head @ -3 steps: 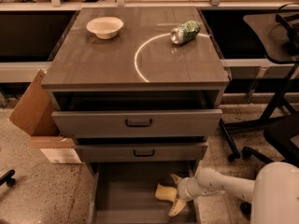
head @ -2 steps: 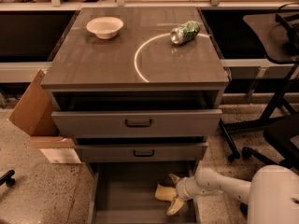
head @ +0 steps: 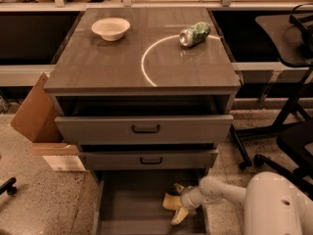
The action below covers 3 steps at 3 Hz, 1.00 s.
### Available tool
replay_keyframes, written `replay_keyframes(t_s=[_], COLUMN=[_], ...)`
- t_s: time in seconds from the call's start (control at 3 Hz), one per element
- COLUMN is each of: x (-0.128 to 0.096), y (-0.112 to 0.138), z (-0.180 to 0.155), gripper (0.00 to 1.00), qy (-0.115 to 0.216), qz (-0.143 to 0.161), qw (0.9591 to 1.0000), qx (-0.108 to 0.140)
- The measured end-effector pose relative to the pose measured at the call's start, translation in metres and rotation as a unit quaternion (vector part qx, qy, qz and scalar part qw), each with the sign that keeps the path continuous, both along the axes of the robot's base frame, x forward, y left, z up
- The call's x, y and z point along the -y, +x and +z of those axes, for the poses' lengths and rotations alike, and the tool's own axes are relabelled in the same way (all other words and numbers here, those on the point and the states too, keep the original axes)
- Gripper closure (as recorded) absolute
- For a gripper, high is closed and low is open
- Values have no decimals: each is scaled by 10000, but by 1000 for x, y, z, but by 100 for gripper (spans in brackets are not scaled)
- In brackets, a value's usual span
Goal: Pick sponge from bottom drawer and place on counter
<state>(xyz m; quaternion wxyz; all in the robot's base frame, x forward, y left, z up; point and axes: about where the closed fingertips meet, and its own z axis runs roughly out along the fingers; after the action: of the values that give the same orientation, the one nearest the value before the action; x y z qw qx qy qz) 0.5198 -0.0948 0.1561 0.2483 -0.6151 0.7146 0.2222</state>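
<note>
The bottom drawer (head: 122, 204) is pulled out, a deep plain grey tray. The pale yellow sponge (head: 168, 202) lies at its right side. My gripper (head: 175, 204) reaches into the drawer from the right on a white arm. Its pale fingers (head: 179, 216) are spread open, one on each side of the sponge. The counter (head: 112, 62) above has wood-like grain and a thin white arc.
A cream bowl (head: 111, 28) and a crushed green can (head: 194, 34) lie on the counter. The two upper drawers (head: 145, 129) are partly open above the gripper. A cardboard box (head: 36, 116) stands at the left. Black chair legs (head: 274, 146) are at the right.
My gripper has shifted slightly left inside the bottom drawer, closer around the sponge. The rest has not moved.
</note>
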Motion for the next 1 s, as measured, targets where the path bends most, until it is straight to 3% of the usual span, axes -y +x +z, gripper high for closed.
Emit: replay_keyframes(t_s=[0.67, 1.0], x=[-7, -7], y=[5, 6], z=[-34, -46], gripper=[0, 16], qy=[-33, -96], qz=[-92, -100], qw=[9999, 9998], qx=[-142, -153])
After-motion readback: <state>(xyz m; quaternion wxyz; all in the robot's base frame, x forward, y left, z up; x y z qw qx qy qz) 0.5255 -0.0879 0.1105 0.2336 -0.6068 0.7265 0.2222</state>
